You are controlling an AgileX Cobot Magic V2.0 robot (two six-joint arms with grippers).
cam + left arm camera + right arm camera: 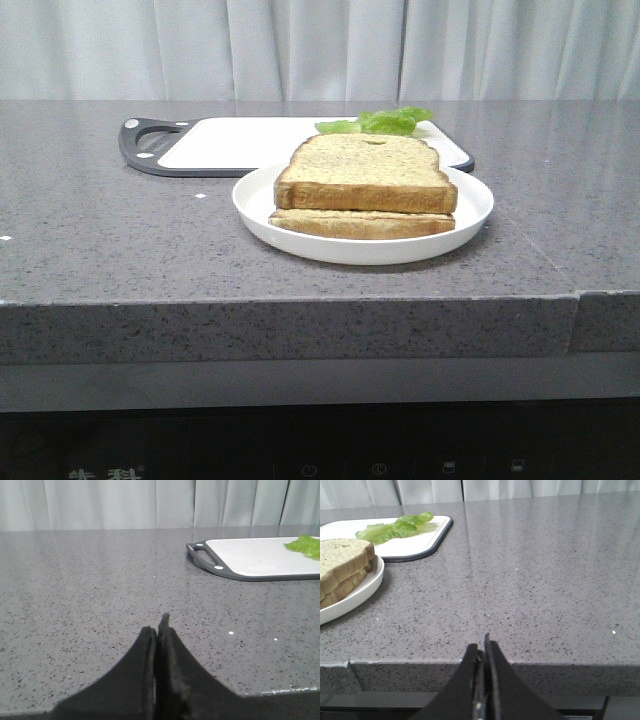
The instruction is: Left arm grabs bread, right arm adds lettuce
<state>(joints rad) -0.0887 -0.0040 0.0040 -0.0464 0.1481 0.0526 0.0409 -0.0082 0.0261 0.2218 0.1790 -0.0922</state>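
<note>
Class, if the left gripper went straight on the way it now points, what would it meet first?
Probably nothing: ahead of the left gripper lies bare countertop; the cutting board sits off to one side, though depth is uncertain.

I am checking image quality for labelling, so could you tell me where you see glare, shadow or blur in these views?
Front view: even light, soft shadow under the plate. Left wrist view: pale sheen on the countertop, left claw dark and slightly soft. Right wrist view: bright streak on the countertop, right claw a silhouette.

Grey speckled stone bench (120, 240) fills the frame's middle band. White round plate (472, 215) sits on it at centre. Behind it, upper centre, a white cutting board (240, 145) with a dark rim and handle lies flat.
</note>
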